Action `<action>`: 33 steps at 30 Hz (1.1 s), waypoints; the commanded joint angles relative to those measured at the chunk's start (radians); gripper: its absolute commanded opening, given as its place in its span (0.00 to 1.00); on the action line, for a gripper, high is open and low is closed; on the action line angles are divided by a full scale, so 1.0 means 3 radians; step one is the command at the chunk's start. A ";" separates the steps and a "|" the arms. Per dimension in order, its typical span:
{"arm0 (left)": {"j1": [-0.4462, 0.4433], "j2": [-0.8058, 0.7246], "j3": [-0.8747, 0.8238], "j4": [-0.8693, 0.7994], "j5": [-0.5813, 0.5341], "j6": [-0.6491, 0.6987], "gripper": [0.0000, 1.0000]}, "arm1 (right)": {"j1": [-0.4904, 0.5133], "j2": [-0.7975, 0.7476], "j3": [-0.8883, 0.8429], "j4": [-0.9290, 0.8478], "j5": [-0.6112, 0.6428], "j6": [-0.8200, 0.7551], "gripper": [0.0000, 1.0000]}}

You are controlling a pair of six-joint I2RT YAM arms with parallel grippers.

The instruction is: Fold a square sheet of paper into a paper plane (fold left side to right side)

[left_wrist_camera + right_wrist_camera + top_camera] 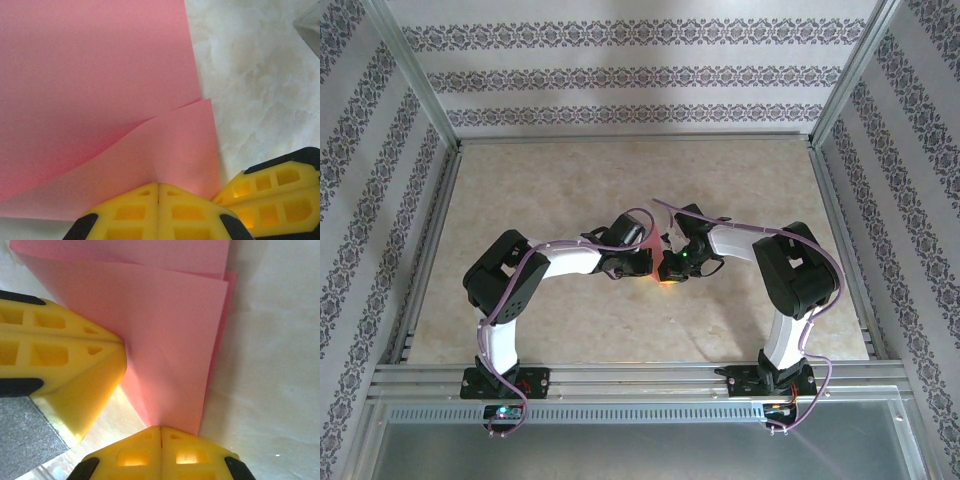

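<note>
The square sheet of paper is salmon-pink and lies folded at the middle of the table, mostly hidden under both wrists in the top view. In the left wrist view the sheet shows a curved upper flap over a lower layer. My left gripper is shut, its tips resting on the flap's near edge. In the right wrist view the sheet shows stacked layer edges along its right side. My right gripper is shut, tips on the paper's near end. The two grippers nearly touch.
The beige marbled tabletop lies bare around the paper. Aluminium frame rails run along the near edge, with patterned walls on three sides. Purple cables loop over both arms.
</note>
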 commanded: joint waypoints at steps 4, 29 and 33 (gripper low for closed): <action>0.0040 0.0036 -0.0235 0.0103 -0.0282 0.0007 0.00 | 0.0022 0.0296 -0.0165 -0.0338 0.0796 -0.0039 0.00; 0.0719 -0.0123 -0.0395 0.0058 -0.0416 0.0340 0.01 | 0.0022 0.0310 -0.0150 -0.0354 0.0798 -0.0039 0.00; 0.0818 -0.0214 -0.0483 0.0099 -0.0380 0.0365 0.01 | 0.0022 0.0311 -0.0149 -0.0354 0.0797 -0.0043 0.00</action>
